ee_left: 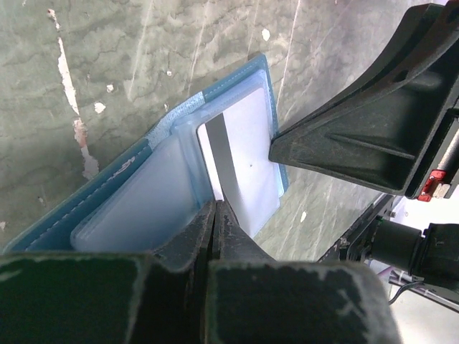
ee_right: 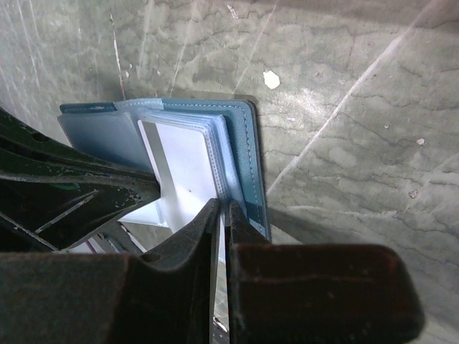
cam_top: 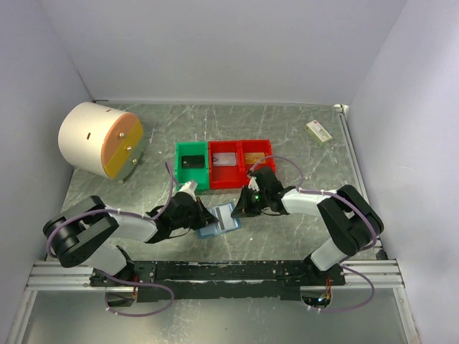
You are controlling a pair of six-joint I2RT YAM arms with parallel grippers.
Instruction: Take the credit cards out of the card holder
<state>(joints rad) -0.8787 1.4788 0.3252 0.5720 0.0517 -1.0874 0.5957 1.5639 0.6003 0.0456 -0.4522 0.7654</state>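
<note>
One grey-green marbled table (cam_top: 287, 129) carries one open blue bi-fold card holder (cam_top: 219, 221) near the middle, with one white plastic card (ee_left: 247, 150) showing inside. Beyond it stand three plastic bins: one green bin (cam_top: 192, 183) and two red bins (cam_top: 224, 180). One cream cylinder with an orange face (cam_top: 97, 137) sits far left and one small cream box (cam_top: 318, 131) far right. There are two black tools: left tool (cam_top: 195, 213) and right tool (cam_top: 247, 204).

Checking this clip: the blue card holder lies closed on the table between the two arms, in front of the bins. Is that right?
Not closed. The left wrist view shows the card holder spread open, clear sleeves and a white card exposed. It lies open on the table between the two arms, in front of the bins.
</note>
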